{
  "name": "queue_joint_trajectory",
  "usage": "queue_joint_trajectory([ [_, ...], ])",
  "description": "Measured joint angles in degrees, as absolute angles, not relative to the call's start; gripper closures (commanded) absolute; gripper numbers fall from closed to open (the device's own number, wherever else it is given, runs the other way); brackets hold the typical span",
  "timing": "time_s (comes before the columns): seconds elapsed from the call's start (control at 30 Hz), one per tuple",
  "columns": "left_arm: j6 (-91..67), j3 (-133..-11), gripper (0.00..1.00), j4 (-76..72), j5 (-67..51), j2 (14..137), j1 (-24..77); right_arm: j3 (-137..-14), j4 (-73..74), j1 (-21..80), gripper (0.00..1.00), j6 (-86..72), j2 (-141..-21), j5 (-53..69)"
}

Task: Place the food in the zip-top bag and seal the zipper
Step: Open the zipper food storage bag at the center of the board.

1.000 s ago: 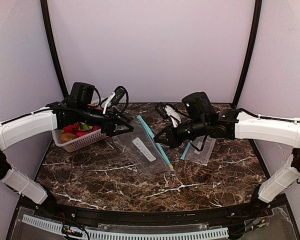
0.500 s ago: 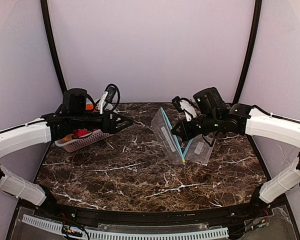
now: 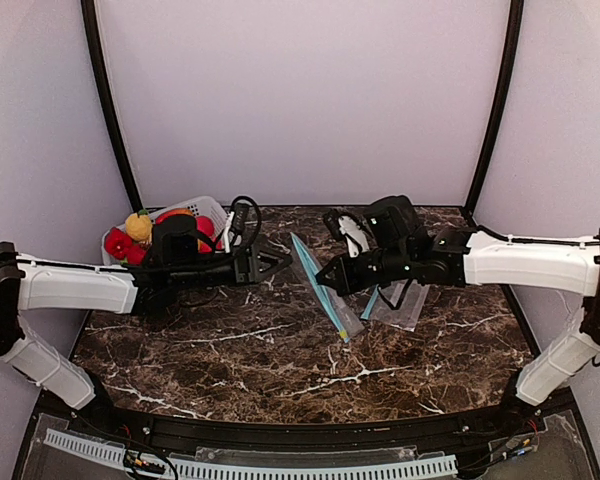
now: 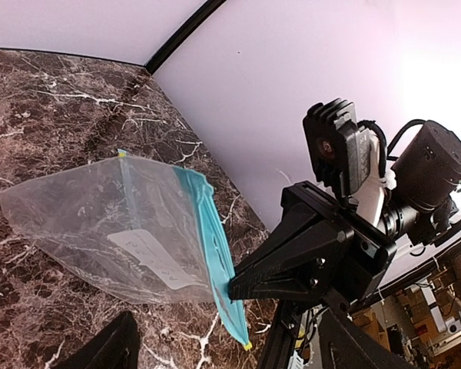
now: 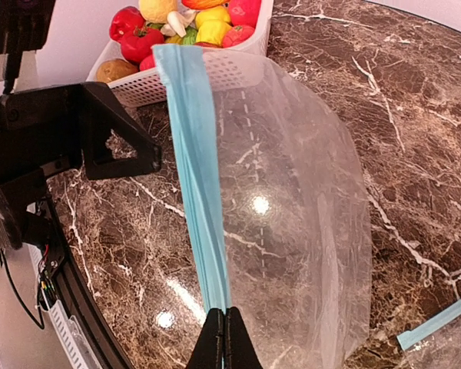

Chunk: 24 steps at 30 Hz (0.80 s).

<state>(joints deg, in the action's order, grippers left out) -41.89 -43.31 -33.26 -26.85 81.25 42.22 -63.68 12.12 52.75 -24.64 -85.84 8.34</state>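
Both wrist views show the grip closely: the right gripper has its 2 fingers pressed together on the blue zipper strip of the clear zip-top bag, held on edge over the marble table. The left wrist view gives the bag's other face, with its white label, and the left arm's own fingers at the bottom corners, spread wide and holding nothing. Whether the bag's lower corner touches the table I cannot tell

The top view alone sets out the whole scene: the left gripper points at the bag from just beside it. The food, red, yellow and orange pieces, lies heaped in a white lattice basket at the far left. The left arm crosses in front of the basket and hides its near wall. A 2nd bag lies flat beneath the right arm
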Motion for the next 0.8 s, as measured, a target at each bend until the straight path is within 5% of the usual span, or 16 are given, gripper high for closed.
queue_joint_trajectory([
  [0.13, -45.0, -43.1, 0.21, -37.7, -25.7, 84.2, 42.9, -63.8, 10.1, 52.9, 1.0, -25.2, -87.3, 9.2],
  [0.4, -47.2, -43.1, 0.46, -40.4, -24.1, 87.9, 43.4, -64.3, 9.3, 52.9, 1.0, -25.4, -88.5, 9.5],
  [0.8, -47.3, -45.0, 0.56, -40.6, -23.1, 90.8, 44.5, -64.9, 9.0, 53.0, 1.0, -25.4, -88.5, 9.6],
])
